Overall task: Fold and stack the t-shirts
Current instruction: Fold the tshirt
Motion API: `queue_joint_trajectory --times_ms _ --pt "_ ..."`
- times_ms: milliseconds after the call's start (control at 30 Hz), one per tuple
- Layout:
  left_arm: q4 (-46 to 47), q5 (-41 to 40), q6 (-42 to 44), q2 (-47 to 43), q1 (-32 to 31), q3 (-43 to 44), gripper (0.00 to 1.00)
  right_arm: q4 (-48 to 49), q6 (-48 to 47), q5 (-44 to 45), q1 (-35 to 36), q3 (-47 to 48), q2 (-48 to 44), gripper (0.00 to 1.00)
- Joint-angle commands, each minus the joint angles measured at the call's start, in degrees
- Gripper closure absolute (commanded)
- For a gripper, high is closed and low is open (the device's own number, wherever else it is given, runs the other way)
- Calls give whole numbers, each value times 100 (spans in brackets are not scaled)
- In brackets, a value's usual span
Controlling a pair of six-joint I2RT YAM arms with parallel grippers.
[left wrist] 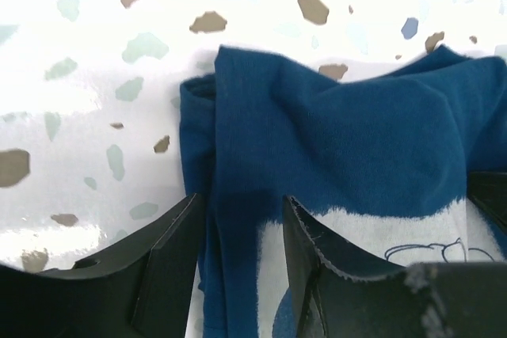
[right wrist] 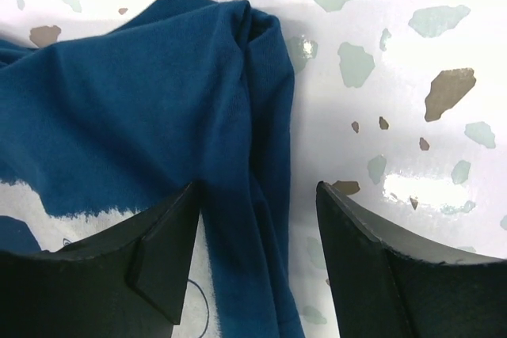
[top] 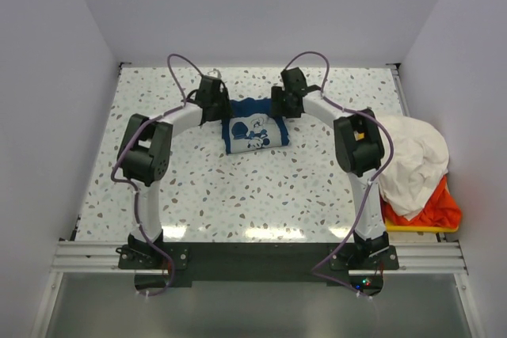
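Foreground, wrist views: the black two-finger left gripper (left wrist: 240,203) stands with its fingers apart astride the doubled-over left edge of the navy blue cotton t-shirt with a white print (left wrist: 341,140). The cloth lies between them, not yet pinched. The black two-finger right gripper (right wrist: 257,191) is spread wider. One finger is over the cloth, the other over the bare white speckled terrazzo table (right wrist: 396,77), so the shirt's right edge runs between them.

This mirrored placement suggests that each arm is set to take one side edge, so the next fold can be lifted evenly.

Overhead, the navy shirt sits at mid-table towards the far side, between both grippers. It is a compact folded packet, print side up. Its long axis appears to run left to right, though the packet is nearly square. The plain navy band points to the back wall and the print to the arm bases. The collar cannot be made out.

At the right edge, a crumpled cream-white cloth t-shirt (top: 408,160) lies over an orange-red cloth t-shirt (top: 436,207) on the yellow plastic bin (top: 416,227), both judged unfolded.
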Motion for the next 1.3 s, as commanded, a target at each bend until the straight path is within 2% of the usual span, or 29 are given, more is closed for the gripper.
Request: queue_joint_trajectory --times_ms 0,133,433,733,1067,1267 --pt "-44 -222 246 -181 125 458 51 563 0 169 17 -125 -409 37" --pt "-202 -213 386 153 195 985 54 749 88 283 17 67 -366 37" --pt "-246 -37 483 751 274 1583 60 758 167 318 17 718 74 45" --pt "-141 156 501 971 292 1707 63 705 71 318 17 1140 469 49" --pt "-27 367 466 1094 301 1751 67 634 158 327 9 1395 716 59" --pt "-18 376 439 1051 318 1734 79 626 176 362 9 1386 707 68"
